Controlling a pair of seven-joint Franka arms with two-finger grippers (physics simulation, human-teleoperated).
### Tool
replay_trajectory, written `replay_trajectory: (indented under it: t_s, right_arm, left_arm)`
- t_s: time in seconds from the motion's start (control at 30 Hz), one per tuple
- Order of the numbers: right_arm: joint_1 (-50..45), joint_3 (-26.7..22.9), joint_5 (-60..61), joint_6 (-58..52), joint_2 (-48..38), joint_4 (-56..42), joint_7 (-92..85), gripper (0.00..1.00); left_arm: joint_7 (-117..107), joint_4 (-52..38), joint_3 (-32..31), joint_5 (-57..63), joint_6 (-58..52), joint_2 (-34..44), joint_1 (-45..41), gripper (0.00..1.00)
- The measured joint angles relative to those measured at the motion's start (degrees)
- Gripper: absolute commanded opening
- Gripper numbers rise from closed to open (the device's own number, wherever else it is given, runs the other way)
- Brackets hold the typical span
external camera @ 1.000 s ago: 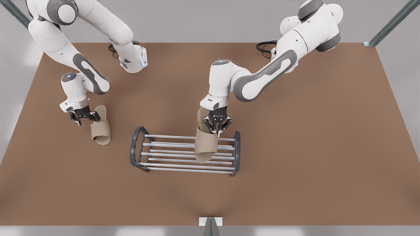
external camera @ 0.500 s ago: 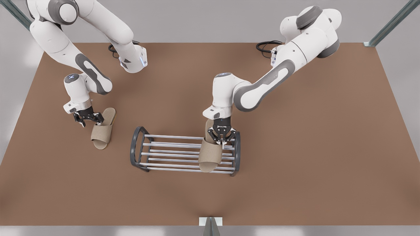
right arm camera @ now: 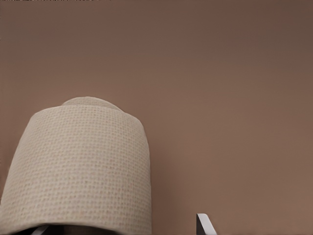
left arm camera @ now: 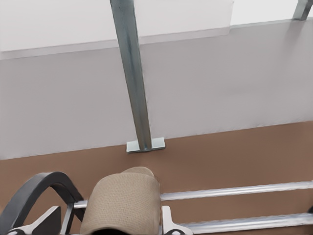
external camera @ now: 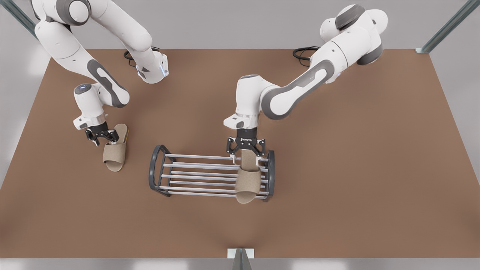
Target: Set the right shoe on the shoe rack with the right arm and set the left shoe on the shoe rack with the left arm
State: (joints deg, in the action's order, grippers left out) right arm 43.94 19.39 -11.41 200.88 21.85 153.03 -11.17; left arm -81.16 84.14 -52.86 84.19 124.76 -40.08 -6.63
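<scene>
1. Sorting out the arms first: the left gripper point(external camera: 245, 158) is the one over the rack point(external camera: 153, 172), on the front view's right; its wrist view has the rack bars and the post point(left arm camera: 134, 83) at the bench's near edge; the right gripper point(external camera: 101, 138) is off toward the bench's point(external camera: 337, 168) edge at the front view's left
2. The left shoe point(external camera: 247, 183) lies across the bars at the rack's end on the front view's right, right by the end frame; its toe pokes out past the last bar toward the near edge, heel toward the far edge
3. The left claw looks spread wide, one finger on each side of the heel and not pinching it, so I'd call that half pretty much done; what's left there is pulling the arm clear without nudging the shoe
4. The right shoe point(external camera: 114, 155) is well apart from the rack, over bare bench, toe toward the near edge; the right claw is open, one finger over the strap opening and the other out beside the shoe; can't tell whether the sole touches the bench
5. My read is roughly halfway: one shoe racked, the other not yet grabbed; the free stretch of bars is on the rack's side nearest that shoe, so there looks to be room for it
</scene>
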Motion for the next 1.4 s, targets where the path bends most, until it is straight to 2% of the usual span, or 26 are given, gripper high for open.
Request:
replay_trajectory:
  t_s: [0.1, 0.17, 0.23, 0.33, 0.37, 0.4, 0.43, 0.47, 0.53, 0.57, 0.63, 0.67, 0.8, 0.9, 0.97, 1.07, 1.13, 1.2, 1.23, 1.37, 1.4]
  right_arm:
    - [-0.02, 0.17, 0.03, -0.02, 0.40, -0.28, 1.21, 1.00]
    - [0.01, 0.18, 0.06, -0.02, 0.54, -0.41, 1.92, 0.84]
    - [0.01, 0.19, 0.07, -0.02, 0.58, -0.57, 2.54, 0.84]
    - [0.05, 0.19, 0.09, -0.03, 0.59, -0.69, 3.36, 0.72]
    - [0.11, 0.19, 0.09, -0.03, 0.59, -0.70, 3.60, 0.70]
    - [0.16, 0.19, 0.09, -0.04, 0.59, -0.70, 3.83, 0.63]
    - [0.18, 0.19, 0.09, -0.04, 0.59, -0.70, 4.04, 0.61]
    - [0.16, 0.19, 0.09, -0.04, 0.59, -0.71, 4.25, 0.56]
    - [0.07, 0.19, 0.09, -0.05, 0.59, -0.71, 4.63, 0.52]
    - [0.00, 0.19, 0.08, -0.05, 0.64, -0.71, 4.81, 0.46]
    - [-0.03, 0.19, 0.06, -0.04, 0.64, -0.71, 5.16, 0.28]
    - [-0.01, 0.19, 0.02, -0.02, 0.59, -0.70, 5.35, 0.21]
    - [0.54, 0.28, -0.10, 0.00, -0.47, -0.69, 6.03, 0.21]
    - [0.92, 0.83, -0.13, -1.16, -3.71, -0.73, 6.62, 0.21]
    - [0.95, 3.25, -0.16, -4.59, -7.92, -2.98, 7.50, 0.21]
    - [1.02, 9.44, -0.14, -14.35, -12.75, -11.98, 9.48, 0.21]
    - [1.25, 15.47, -0.10, -23.54, -14.69, -20.15, 11.44, 0.21]
    - [-0.06, 21.18, -0.04, -33.90, -14.32, -30.27, 13.83, 0.21]
    - [-2.19, 22.54, 0.05, -39.92, -12.67, -37.68, 14.98, 0.21]
    - [-15.53, 23.02, -1.24, -69.89, -4.00, -75.00, 19.23, 0.21]
    - [-21.03, 20.72, -1.96, -77.57, -2.42, -83.43, 20.32, 0.21]
  left_arm:
    - [0.97, -10.98, -6.78, -9.76, -8.55, 1.38, -0.81, 1.00]
    - [4.54, -16.18, -8.53, -17.37, -16.46, 2.71, 7.88, 1.00]
    - [9.41, -17.56, -9.02, -23.46, -23.00, 3.17, 19.03, 1.00]
    - [16.85, -19.32, -8.76, -28.39, -32.87, 4.32, 26.97, 1.00]
    - [19.51, -26.71, -2.50, -31.22, -37.07, 3.63, 22.68, 1.00]
    - [22.21, -32.82, 12.33, -37.40, -41.04, 4.34, 14.88, 1.00]
    - [24.92, -35.01, 28.48, -46.32, -44.36, 6.27, 7.94, 1.00]
    - [27.52, -32.69, 37.33, -55.40, -46.71, 10.10, 5.38, 1.00]
    - [32.90, -7.26, 41.68, -67.95, -43.10, 26.54, 7.67, 1.00]
    - [35.46, 0.34, 43.56, -71.95, -40.59, 30.97, 7.90, 1.00]
    - [40.19, 9.04, 48.56, -77.31, -36.27, 36.19, 6.39, 1.00]
    - [42.24, 10.76, 49.35, -79.09, -34.38, 37.39, 6.75, 1.00]
    - [48.94, 3.88, 49.95, -82.67, -32.44, 31.85, 7.40, 1.00]
    - [53.08, -0.33, 49.88, -83.48, -32.68, 28.00, 4.17, 1.00]
    - [55.44, -2.19, 49.75, -83.38, -32.77, 25.67, 0.09, 1.00]
    - [58.54, -3.55, 49.84, -82.84, -33.00, 25.21, -1.25, 1.00]
    - [60.32, -3.72, 49.90, -82.45, -33.09, 25.18, -0.94, 1.00]
    - [61.93, -3.77, 50.08, -82.05, -33.16, 25.17, -0.79, 1.00]
    - [62.67, -3.78, 50.15, -81.92, -33.18, 25.17, -0.71, 1.00]
    - [65.20, -3.78, 50.22, -81.65, -33.25, 25.23, -0.59, 1.00]
    - [65.75, -3.78, 50.22, -81.61, -33.26, 25.22, -0.61, 1.00]
